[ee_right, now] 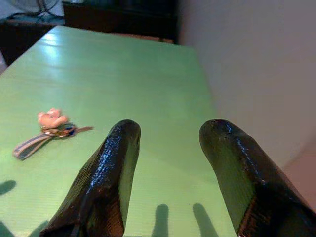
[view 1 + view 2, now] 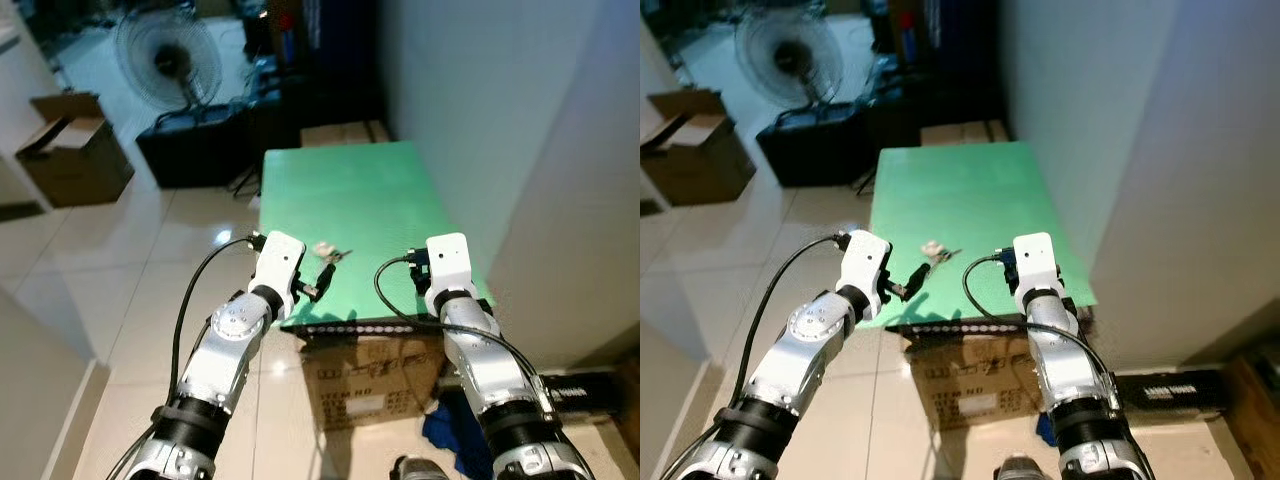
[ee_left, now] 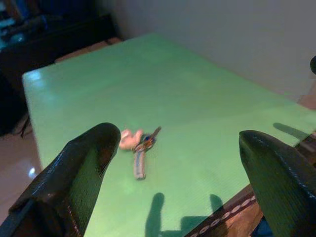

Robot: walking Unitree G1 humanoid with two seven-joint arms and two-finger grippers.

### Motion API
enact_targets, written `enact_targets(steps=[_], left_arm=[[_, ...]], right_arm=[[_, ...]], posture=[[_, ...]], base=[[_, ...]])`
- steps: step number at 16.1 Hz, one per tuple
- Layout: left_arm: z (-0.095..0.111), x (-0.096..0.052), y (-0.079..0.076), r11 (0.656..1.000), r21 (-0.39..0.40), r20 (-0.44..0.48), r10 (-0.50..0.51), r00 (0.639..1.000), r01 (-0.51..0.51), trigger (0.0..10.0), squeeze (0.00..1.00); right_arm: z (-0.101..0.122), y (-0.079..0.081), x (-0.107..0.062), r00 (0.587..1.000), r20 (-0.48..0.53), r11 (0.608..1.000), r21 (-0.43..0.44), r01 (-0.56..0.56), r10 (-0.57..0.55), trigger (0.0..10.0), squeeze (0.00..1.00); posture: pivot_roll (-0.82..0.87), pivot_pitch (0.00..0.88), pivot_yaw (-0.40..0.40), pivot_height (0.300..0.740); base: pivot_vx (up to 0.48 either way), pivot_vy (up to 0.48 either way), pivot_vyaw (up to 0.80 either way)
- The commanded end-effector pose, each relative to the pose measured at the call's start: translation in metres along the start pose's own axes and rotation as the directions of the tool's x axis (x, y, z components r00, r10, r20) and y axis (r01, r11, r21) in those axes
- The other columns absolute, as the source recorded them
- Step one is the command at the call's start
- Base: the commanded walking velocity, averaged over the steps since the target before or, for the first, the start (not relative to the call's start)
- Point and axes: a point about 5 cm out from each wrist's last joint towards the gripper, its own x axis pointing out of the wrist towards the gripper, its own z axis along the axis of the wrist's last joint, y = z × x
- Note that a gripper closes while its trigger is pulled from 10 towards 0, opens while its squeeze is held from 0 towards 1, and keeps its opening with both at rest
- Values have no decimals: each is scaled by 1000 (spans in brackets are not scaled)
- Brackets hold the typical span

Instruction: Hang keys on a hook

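Keys (image 3: 138, 146) flat on green table (image 3: 197, 98)

Looks like a lived-in home room, part storage corner. Glossy pale tiled floor (image 2: 150, 270), plain white wall (image 2: 480, 110), a standing fan (image 2: 167, 58) at the back, an open cardboard box (image 2: 72, 150) on the floor, dark low cabinet (image 2: 195, 140) with clutter. A green tabletop (image 2: 350, 200) sits on another cardboard carton (image 2: 370, 385); blue cloth (image 2: 455, 430) dumped beside it.
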Motion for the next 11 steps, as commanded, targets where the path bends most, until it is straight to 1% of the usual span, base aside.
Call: enact_targets(steps=[1, 2, 3, 6, 11], left_arm=[[5, 2, 3, 1000, 28, 9, 5, 1000, -5, 10000, 0], [4, 2, 2, 1000, 22, 8, 4, 1000, -4, 10000, 0], [5, 2, 2, 1000, 18, 15, 6, 1000, -6, 10000, 0], [6, 2, 5, 999, 28, 13, 35, 999, -35, 10000, 0], [7, 4, 8, 998, 12, 9, 56, 998, -56, 10000, 0]], right_arm=[[5, 3, 1, 1000, 17, 1000, 0, -11, 11, 10000, 0], [3, 3, 0, 1000, 15, 1000, -1, -10, 10, 10000, 0], [3, 3, 0, 1000, 14, 1000, -2, -10, 10, 10000, 0], [3, 4, 0, 1000, 14, 1000, -3, -16, 16, 10000, 0], [3, 5, -1, 1000, 13, 1000, -7, -19, 19, 10000, 0]], posture=[[-217, 0, 127, 723], [-217, 0, 127, 723], [-217, 0, 127, 723], [-218, 0, 125, 723], [-221, 0, 128, 723]], base=[[0, 0, 0], [0, 0, 0], [341, 0, 0], [449, 0, 0], [456, 0, 0]])
